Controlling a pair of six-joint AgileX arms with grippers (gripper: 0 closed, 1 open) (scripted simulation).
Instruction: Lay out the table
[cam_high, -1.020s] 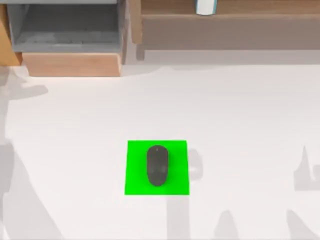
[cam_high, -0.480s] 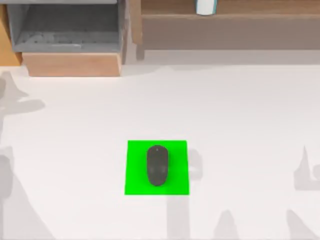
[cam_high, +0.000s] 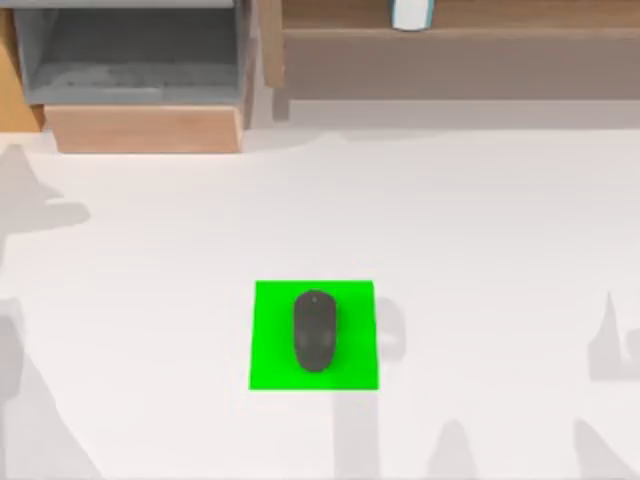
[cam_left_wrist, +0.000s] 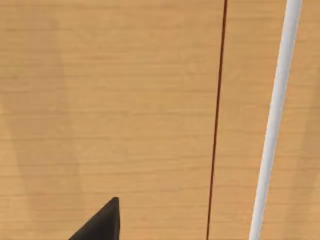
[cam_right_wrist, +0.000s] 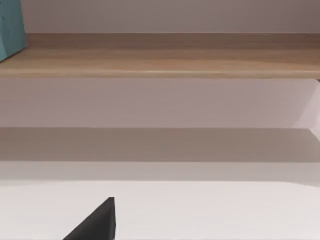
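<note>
Nothing on the bench (cam_high: 480, 220) itself has shifted over the last second; only the grey shadows along its 9 o'clock edge have crept and changed outline, which suggests your left arm is moving somewhere past that side. You have a dark mouse (cam_high: 314, 331) lying lengthwise on the green mat (cam_high: 270, 300), centred, toward 6 o'clock of the bench's middle. So that part of the layout looks done, as far as you can judge. Up at 11 o'clock an open drawer unit (cam_high: 140, 128) shows a grey, seemingly bare interior, and at 12 to 1 o'clock a wooden shelf (cam_high: 460, 45) carries a small white-and-blue container (cam_high: 411, 13) at its upper rim. That item may be what is left to bring down, though the task wording does not settle it. Your left hand (cam_left_wrist: 100, 225) faces a tan wooden panel crossed by a white bar (cam_left_wrist: 272, 120); one dark fingertip is visible, so you cannot tell whether it is released or clenched. Your right hand (cam_right_wrist: 95, 222) looks toward the shelf, past a teal object (cam_right_wrist: 10, 27), and its state is equally unclear.
</note>
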